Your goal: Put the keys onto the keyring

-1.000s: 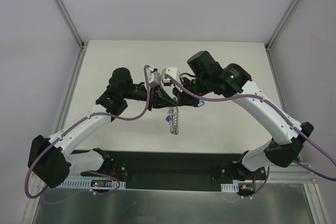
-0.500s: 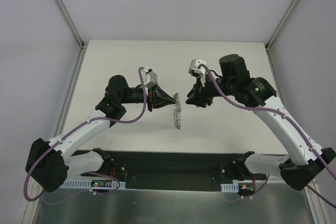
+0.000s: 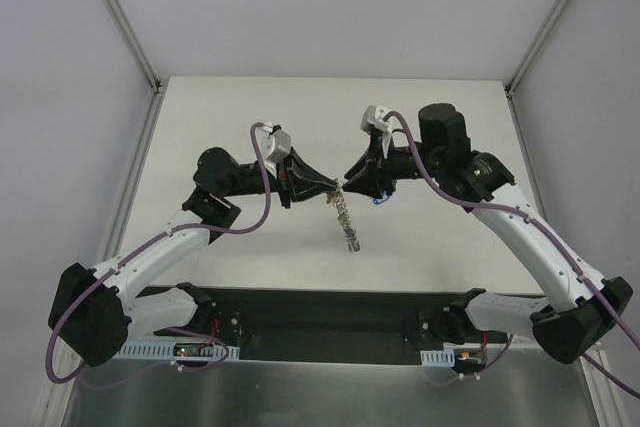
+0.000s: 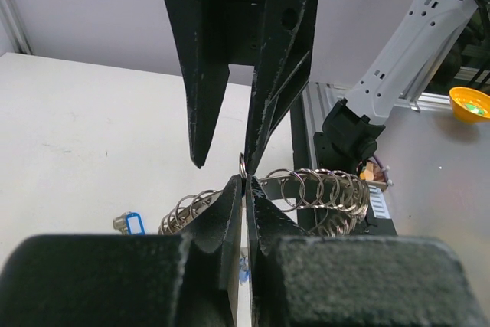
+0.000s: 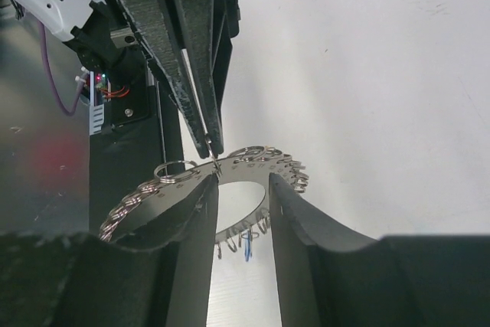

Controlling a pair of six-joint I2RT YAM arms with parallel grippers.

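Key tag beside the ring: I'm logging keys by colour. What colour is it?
The key tag is blue, white insert; left wrist view shows it best.

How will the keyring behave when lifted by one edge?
The keyring is probably stiff: hanging from the left end effector, its plate looks straight. Pinched at one rim loop, it may swing or pivot. The small loops likely jangle and snag.

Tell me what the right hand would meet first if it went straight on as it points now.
Probably the keyring, pinched by the left hand, just beyond the open fingertips of the right hand. Depth is unclear in this view.
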